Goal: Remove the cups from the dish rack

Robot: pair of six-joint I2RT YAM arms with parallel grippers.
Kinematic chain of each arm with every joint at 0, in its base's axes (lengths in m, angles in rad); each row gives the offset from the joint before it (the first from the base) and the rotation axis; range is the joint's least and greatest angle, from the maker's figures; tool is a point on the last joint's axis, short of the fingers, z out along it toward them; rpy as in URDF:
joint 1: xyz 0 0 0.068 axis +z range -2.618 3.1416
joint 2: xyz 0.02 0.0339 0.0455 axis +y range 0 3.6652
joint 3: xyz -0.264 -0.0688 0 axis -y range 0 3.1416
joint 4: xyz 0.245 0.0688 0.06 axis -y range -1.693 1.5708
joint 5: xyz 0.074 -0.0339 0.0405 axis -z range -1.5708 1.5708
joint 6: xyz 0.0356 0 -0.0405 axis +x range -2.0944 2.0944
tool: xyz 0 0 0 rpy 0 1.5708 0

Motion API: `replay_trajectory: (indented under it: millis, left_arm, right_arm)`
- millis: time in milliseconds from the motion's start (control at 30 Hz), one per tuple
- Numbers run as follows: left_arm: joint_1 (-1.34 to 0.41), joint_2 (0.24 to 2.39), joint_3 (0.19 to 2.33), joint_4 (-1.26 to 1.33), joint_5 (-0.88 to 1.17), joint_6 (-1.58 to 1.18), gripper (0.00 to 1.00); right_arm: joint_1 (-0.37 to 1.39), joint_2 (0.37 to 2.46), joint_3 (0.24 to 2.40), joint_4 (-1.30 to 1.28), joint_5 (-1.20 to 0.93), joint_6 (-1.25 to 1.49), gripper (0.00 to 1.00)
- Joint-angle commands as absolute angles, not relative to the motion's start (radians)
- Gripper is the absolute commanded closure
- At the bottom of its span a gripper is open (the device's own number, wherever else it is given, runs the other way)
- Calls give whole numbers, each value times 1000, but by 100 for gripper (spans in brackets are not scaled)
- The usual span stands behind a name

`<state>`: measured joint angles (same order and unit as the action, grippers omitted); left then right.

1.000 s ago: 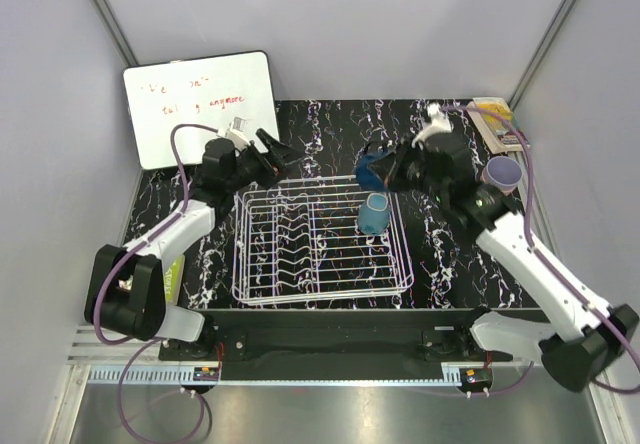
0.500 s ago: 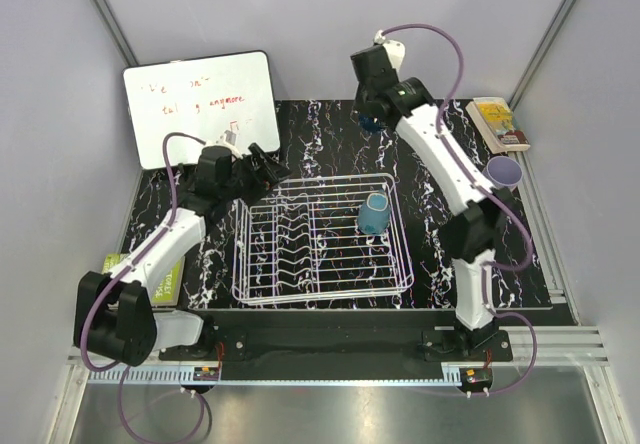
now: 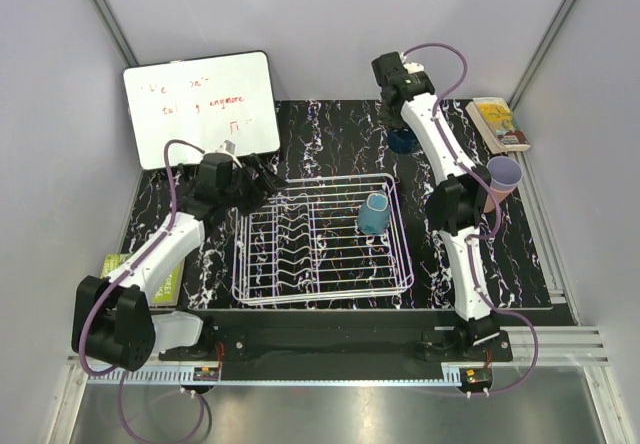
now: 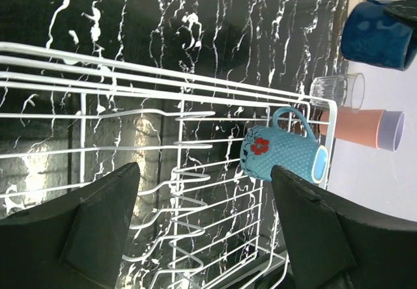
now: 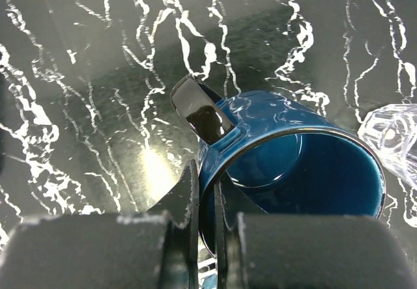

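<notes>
Right gripper (image 5: 205,191) is clamped on the rim of the dark blue cup (image 5: 293,152), beyond the dish rack (image 3: 320,289). Setting-down is judged to be in hand; a release is called for next. One teal cup (image 3: 375,212) sits racked, faced by the spread-open left gripper (image 4: 205,227). The black marbled table (image 3: 330,129) is enclosed by grey walls, with a whiteboard (image 3: 200,94) propped at the far left.

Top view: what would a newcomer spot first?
The right arm reaches to the far side of the table, the right tool pinching the rim of a dark blue mug. Next comes the lone teal mug sitting in the white dish rack at center, with the left tool open at the rack's far-left corner.
</notes>
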<state>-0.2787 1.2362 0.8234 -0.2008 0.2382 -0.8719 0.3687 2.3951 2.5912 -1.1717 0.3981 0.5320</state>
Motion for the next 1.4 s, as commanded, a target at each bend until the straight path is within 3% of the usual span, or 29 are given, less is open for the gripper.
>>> replay_trajectory:
  millis: [0,567,967,1067,1133,1200,1233,1367]
  left_arm:
    - [-282,1233,828,-184,227,-865,16]
    - [-298,1247,825,-195,209,-853,16]
    - [-302,1266,824,-187,209,-841,15]
    - [-305,1262,830,-183,207,-825,13]
    - [-307,1252,833,-184,206,-808,12]
    - [-307,1243,839,-183,198,-796,10]
    - [-307,1236,845,-181,195,-793,10]
    - [-308,1239,883,-190,198,-761,10]
  right_arm:
    - [364,2382,2583,-1157,376,548,100]
    - [314,2479,2438,-1112,313,548,100]
    - [308,2361,2120,-925,258,545,100]
    - [308,2292,2079,-894,252,555,84]
    - [308,2222,2051,-867,244,569,64]
    - [308,2165,1985,-829,224,578,49]
    - [307,2111,1965,-796,219,578,35]
    - [311,1990,1907,-735,193,575,16]
